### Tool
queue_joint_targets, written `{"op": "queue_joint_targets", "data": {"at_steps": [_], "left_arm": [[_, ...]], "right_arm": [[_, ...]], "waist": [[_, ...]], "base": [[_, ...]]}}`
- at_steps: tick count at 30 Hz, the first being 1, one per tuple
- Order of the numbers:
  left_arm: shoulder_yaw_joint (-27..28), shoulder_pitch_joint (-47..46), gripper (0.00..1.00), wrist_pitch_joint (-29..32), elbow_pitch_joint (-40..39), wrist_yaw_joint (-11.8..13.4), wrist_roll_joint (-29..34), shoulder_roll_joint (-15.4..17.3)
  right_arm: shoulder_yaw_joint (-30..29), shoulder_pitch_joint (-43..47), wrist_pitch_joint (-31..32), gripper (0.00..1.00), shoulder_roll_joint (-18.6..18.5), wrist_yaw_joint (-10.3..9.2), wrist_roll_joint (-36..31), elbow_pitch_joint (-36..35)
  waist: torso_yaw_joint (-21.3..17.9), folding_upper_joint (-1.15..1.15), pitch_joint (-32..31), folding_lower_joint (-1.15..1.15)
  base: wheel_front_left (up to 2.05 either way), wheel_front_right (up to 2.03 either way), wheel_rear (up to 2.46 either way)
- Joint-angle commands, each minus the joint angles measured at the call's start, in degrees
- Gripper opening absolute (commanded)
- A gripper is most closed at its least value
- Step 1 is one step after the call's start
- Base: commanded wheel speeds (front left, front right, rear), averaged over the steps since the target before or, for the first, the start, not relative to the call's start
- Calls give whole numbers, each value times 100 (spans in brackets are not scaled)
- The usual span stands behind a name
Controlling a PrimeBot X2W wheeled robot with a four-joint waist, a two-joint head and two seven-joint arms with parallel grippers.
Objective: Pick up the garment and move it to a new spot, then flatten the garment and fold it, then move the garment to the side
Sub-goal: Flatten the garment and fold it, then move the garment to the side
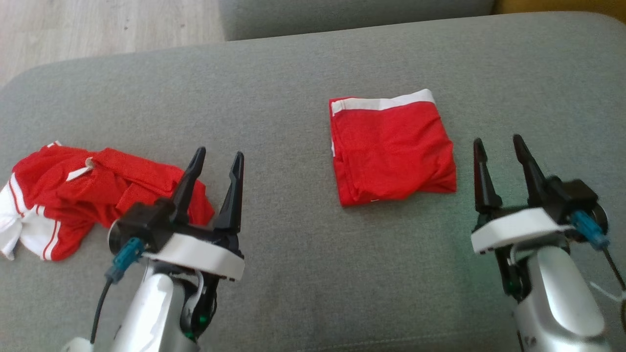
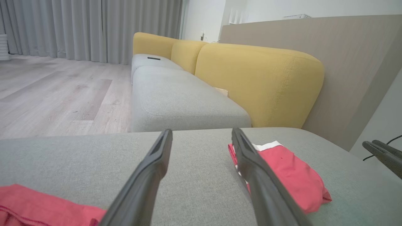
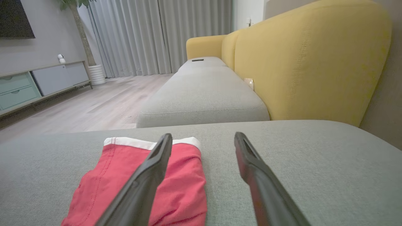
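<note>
While the folded red shorts [image 1: 391,151] lie on the grey sofa seat [image 1: 303,274], left gripper [image 1: 220,152] and right gripper [image 1: 497,140] are held spread, empty.

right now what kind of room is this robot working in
Most likely a home living room: a grey sofa with yellow backrests, floor-length curtains, and a low cabinet under a wall-mounted screen.

text: none legible | labels: none | brands: none | numbers: none | signs: none
</note>
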Motion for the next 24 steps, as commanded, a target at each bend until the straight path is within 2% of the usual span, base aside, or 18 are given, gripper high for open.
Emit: {"op": "queue_joint_targets", "data": {"at_steps": [1,14,19,24], "left_arm": [[196,-103,100,-29,-188,33,-39,41],[126,51,100,-29,-137,86,-140,41],[124,-26,100,-29,-178,79,-108,41],[98,-136,100,-29,-248,37,-78,41]], "right_arm": [[91,-32,-63,100,40,-5,21,-246],[-19,337,-63,100,40,-5,25,-533],[-42,172,-1,100,40,-5,-351,-376],[-39,-209,279,100,40,-5,-425,-124]], "waist": [[-30,0,-14,0],[-132,0,-22,0],[-86,0,86,0],[32,0,299,0]], "base": [[0,0,0],[0,0,0],[0,0,0],[0,0,0]]}}
